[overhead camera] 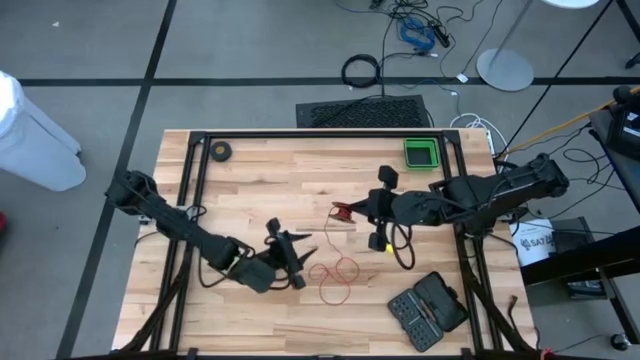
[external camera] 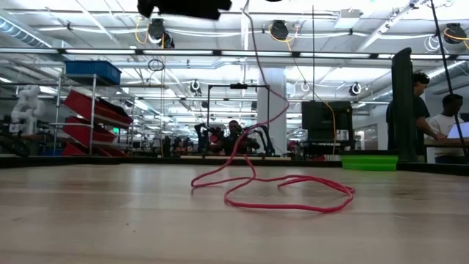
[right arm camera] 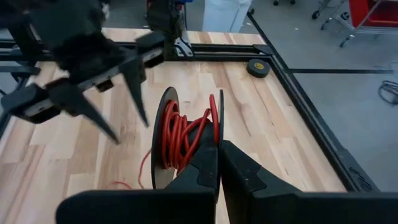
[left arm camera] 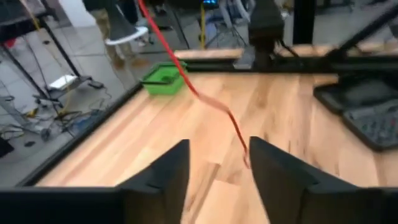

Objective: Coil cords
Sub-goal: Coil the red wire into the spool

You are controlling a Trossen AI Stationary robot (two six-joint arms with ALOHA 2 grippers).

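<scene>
A thin red cord point(overhead camera: 335, 272) lies in loose loops point(external camera: 278, 194) on the wooden table, and one strand point(external camera: 256, 66) rises from them. More of it is wound on a small black reel point(right arm camera: 186, 134), on which my right gripper point(overhead camera: 352, 212) is shut above the table's middle. My left gripper point(overhead camera: 297, 258) is open, left of the loops and pointing toward the reel. The rising strand point(left arm camera: 186, 78) slants down past its fingers. In the right wrist view the left gripper point(right arm camera: 127, 130) shows with its fingers spread. My right gripper pinches the rim of one reel flange point(right arm camera: 218, 134) between its two shut fingers, coming from the table's right and slanting down. The reel stands on edge with its axis level, lifted clear of the table. My left gripper: the red strand runs close by one finger point(left arm camera: 273, 168); whether they touch I cannot tell.
A green bin point(overhead camera: 420, 152) stands at the far edge and a small black roll point(overhead camera: 220, 151) at the far left corner. A black case point(overhead camera: 428, 308) lies open at the near right. People stand behind the table on the right point(external camera: 432, 110).
</scene>
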